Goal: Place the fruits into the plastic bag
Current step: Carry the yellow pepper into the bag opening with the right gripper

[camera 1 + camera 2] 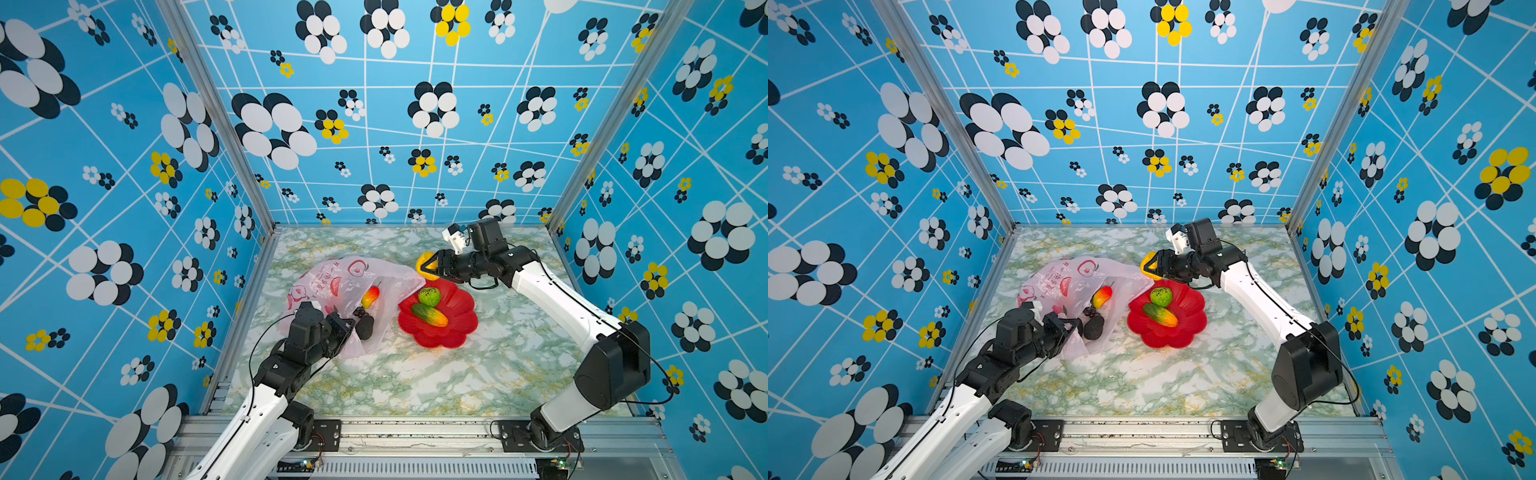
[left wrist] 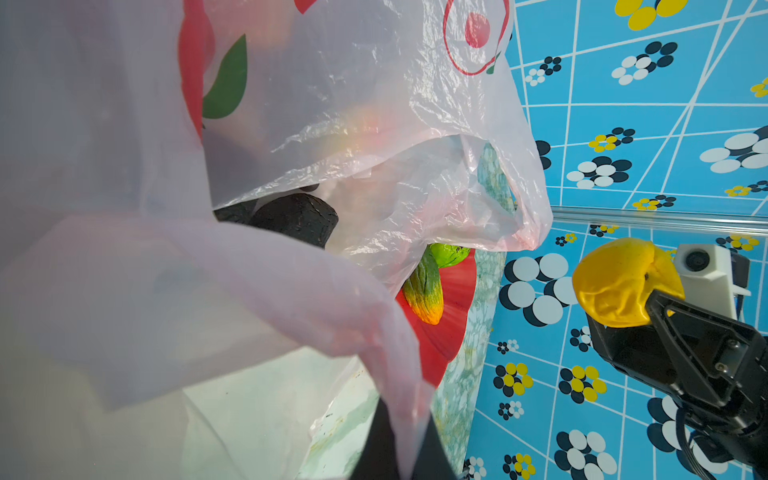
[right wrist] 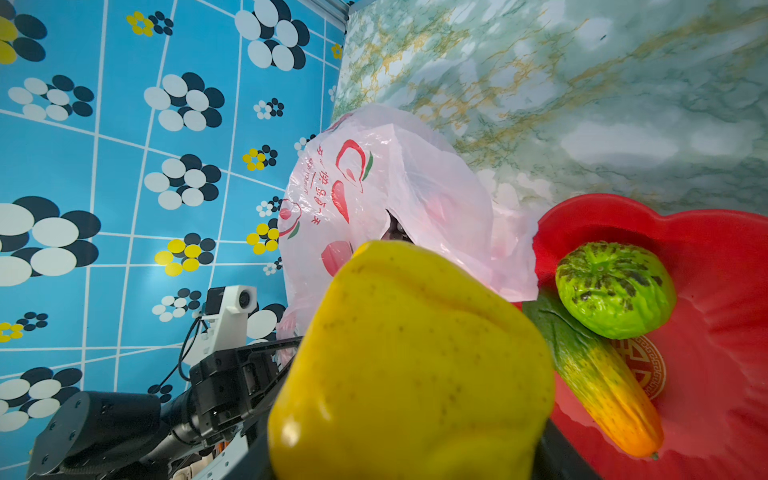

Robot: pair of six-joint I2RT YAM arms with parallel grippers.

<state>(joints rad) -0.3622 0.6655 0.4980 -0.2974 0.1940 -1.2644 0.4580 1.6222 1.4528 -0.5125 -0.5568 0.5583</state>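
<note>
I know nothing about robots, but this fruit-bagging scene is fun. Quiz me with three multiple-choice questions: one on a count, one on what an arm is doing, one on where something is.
1. How many fruits lie in the red dish?
A. two
B. four
C. none

2. The left gripper is:
A. wide open over the dish
B. shut on the edge of the plastic bag
C. holding a green fruit

3. Where is the yellow fruit?
A. in the red dish
B. inside the plastic bag
C. held in the right gripper

Answers:
1 A: only the green round fruit and the oblong fruit lie there.
2 B: its jaws are together with bag film draped over them.
3 C: both top views show it clamped beyond the dish, off the table.
</note>
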